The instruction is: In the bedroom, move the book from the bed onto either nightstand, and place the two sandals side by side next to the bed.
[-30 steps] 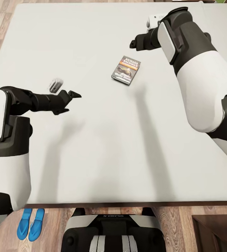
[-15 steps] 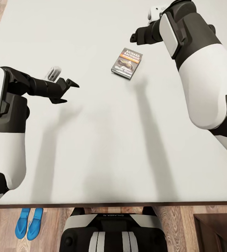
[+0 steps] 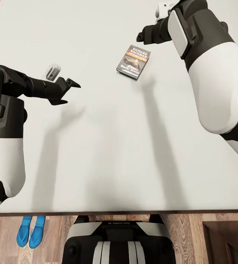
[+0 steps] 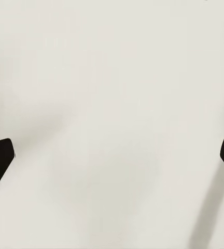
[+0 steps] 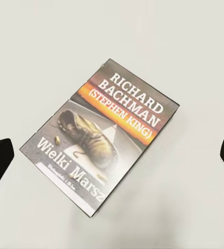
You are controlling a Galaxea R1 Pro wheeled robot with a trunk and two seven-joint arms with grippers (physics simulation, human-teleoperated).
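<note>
Dark book, orange band; off-white bed; blue sandals.

The head view looks steeply down over the bed from its foot edge. The right wrist view looks down from close above the book, which both share. The left wrist view faces bare mattress.
</note>
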